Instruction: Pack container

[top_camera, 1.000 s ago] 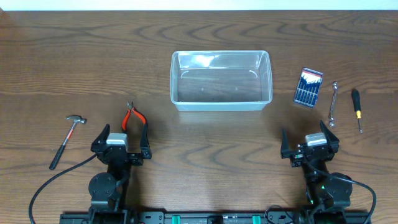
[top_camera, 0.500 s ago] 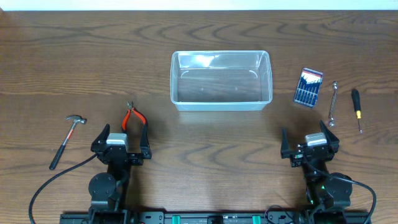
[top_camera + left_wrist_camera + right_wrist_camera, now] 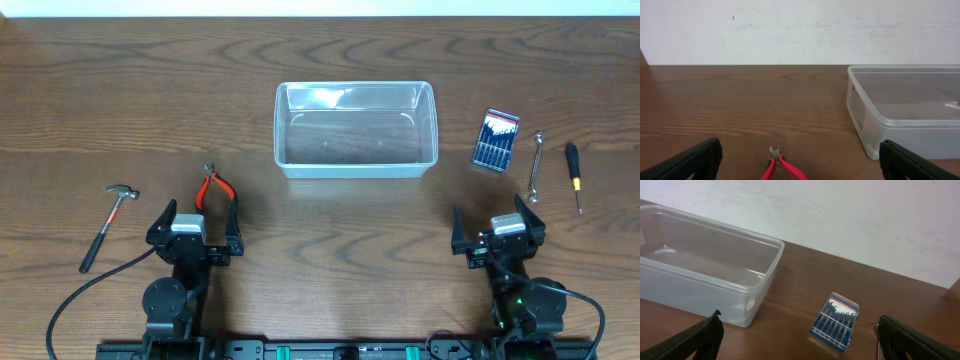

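The clear plastic container (image 3: pixel 356 128) stands empty at the table's middle back; it also shows in the left wrist view (image 3: pixel 905 107) and the right wrist view (image 3: pixel 705 262). Red-handled pliers (image 3: pixel 214 186) lie just ahead of my left gripper (image 3: pixel 194 216), which is open and empty; they show in the left wrist view (image 3: pixel 782 166). A blue case of small screwdrivers (image 3: pixel 496 140) lies ahead of my right gripper (image 3: pixel 497 218), which is open and empty; the case shows in the right wrist view (image 3: pixel 835 321).
A hammer (image 3: pixel 108 225) lies at the left. A small wrench (image 3: pixel 536 166) and a black-handled screwdriver (image 3: pixel 574 174) lie at the right, beyond the blue case. A white wall runs along the table's far edge.
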Action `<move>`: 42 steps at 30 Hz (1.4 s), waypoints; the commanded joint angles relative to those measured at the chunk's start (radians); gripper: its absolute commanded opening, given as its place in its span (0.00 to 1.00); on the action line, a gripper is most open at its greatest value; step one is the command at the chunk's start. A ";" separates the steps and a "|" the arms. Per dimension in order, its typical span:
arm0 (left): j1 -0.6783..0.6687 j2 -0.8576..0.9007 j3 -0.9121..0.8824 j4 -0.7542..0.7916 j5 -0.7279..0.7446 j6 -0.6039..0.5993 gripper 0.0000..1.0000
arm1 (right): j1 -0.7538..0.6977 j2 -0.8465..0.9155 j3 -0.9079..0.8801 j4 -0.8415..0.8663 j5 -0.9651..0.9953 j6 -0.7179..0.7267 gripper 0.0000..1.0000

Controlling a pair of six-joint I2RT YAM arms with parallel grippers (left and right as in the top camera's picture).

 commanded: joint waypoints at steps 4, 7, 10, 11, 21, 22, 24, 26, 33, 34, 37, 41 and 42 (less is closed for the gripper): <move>-0.004 -0.006 -0.017 -0.032 0.026 -0.005 0.98 | 0.008 -0.007 -0.006 0.005 -0.014 0.036 0.99; -0.004 -0.006 -0.017 -0.032 0.026 -0.005 0.98 | 0.008 -0.007 -0.006 0.004 -0.019 0.123 0.99; -0.004 -0.006 -0.017 -0.032 0.026 -0.005 0.98 | 0.008 -0.006 -0.006 0.004 -0.027 0.268 0.99; -0.003 -0.006 -0.017 -0.023 0.025 -0.005 0.98 | 0.008 0.000 -0.005 0.004 -0.027 0.323 0.99; -0.002 0.177 0.357 -0.236 0.024 -0.228 0.98 | -0.003 0.300 0.299 -0.116 -0.042 0.447 0.99; -0.002 0.224 0.424 -0.287 0.022 -0.225 0.98 | -0.009 0.372 0.367 -0.165 -0.042 0.447 0.99; -0.002 0.346 0.586 -0.406 0.021 -0.225 0.98 | -0.016 0.530 0.522 -0.279 -0.042 0.447 0.99; -0.002 0.468 0.738 -0.517 0.022 -0.209 0.98 | -0.021 0.701 0.692 -0.402 -0.042 0.420 0.99; -0.002 0.850 1.147 -0.845 0.022 -0.108 0.98 | -0.032 1.228 1.308 -0.863 -0.049 0.271 0.99; -0.002 0.892 1.183 -0.869 0.023 -0.109 0.98 | -0.032 1.284 1.378 -0.898 -0.064 0.271 0.99; -0.002 0.976 1.229 -0.898 0.027 -0.109 0.98 | -0.033 1.394 1.508 -0.933 -0.063 0.270 0.99; -0.002 1.031 1.229 -0.909 0.027 -0.109 0.98 | -0.072 1.501 1.577 -0.935 0.015 0.393 0.99; -0.002 1.040 1.229 -0.912 0.027 -0.109 0.98 | -0.094 1.533 1.589 -0.957 0.023 0.440 0.99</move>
